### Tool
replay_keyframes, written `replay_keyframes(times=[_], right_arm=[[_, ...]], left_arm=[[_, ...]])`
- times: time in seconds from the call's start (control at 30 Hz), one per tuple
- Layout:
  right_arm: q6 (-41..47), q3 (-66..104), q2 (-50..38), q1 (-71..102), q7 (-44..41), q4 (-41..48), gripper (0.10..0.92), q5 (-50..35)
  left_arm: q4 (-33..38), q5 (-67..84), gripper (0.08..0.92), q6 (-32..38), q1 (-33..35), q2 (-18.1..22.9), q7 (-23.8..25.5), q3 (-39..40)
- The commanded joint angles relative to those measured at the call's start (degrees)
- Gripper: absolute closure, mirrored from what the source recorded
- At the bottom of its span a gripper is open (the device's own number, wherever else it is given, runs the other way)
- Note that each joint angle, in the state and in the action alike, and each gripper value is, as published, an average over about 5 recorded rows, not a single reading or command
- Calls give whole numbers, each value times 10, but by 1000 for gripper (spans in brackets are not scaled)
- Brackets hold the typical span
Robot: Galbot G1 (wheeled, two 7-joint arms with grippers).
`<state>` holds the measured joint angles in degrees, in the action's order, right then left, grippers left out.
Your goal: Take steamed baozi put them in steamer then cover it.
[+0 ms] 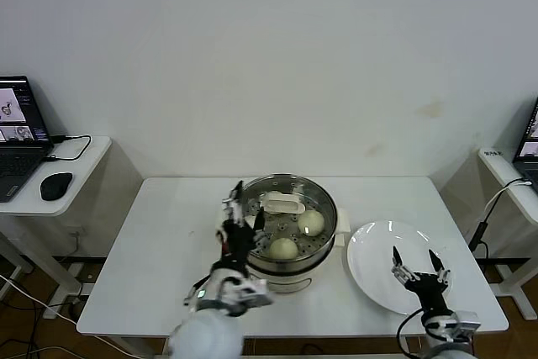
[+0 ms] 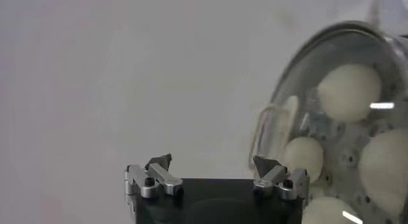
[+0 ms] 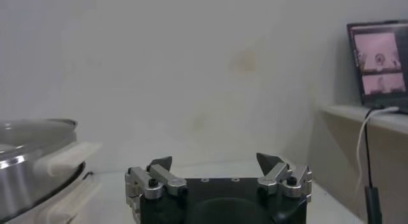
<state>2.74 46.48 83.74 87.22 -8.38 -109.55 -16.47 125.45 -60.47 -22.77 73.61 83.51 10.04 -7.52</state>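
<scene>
The black-bodied left gripper (image 1: 241,209) carries silver metal finger links fastened with dark screws and ending in dark pointed tips. The black-bodied right gripper (image 1: 418,266) looks identical. Both wrists are pale grey and rounded.

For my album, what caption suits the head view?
Glass cover sits on the steamer; left gripper open beside it, right gripper open over the plate.

The head camera looks down from above at the table (image 1: 168,233). The right wrist camera sits low, the left one higher; all views share the steamer (image 1: 290,237), probably nearest the left.
</scene>
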Motion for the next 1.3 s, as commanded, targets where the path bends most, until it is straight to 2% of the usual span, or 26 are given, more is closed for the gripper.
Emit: replay_keyframes(times=[0.03, 0.17, 0.37, 0.53, 0.97, 1.13, 1.3], right_arm=[[10, -43, -58, 46, 36, 0, 202, -2], [-3, -39, -63, 56, 41, 2, 203, -1], [9, -29, -51, 72, 12, -9, 202, 72], [48, -46, -56, 75, 28, -17, 203, 29], [38, -57, -68, 110, 56, -53, 203, 29], [22, -55, -60, 118, 38, -65, 203, 64], [34, -55, -58, 115, 19, -77, 203, 62]], left_arm=[[60, 515, 177, 128, 137, -15, -57, -276], [11, 548, 177, 175, 189, -18, -38, -330], [-27, 515, 177, 159, 239, -26, -36, -321], [-56, 500, 177, 146, 242, -21, -53, -313], [-25, 508, 177, 134, 285, -17, -58, -306], [-12, 506, 177, 134, 295, -18, -50, -298], [-2, 506, 177, 135, 296, -15, -51, -297]])
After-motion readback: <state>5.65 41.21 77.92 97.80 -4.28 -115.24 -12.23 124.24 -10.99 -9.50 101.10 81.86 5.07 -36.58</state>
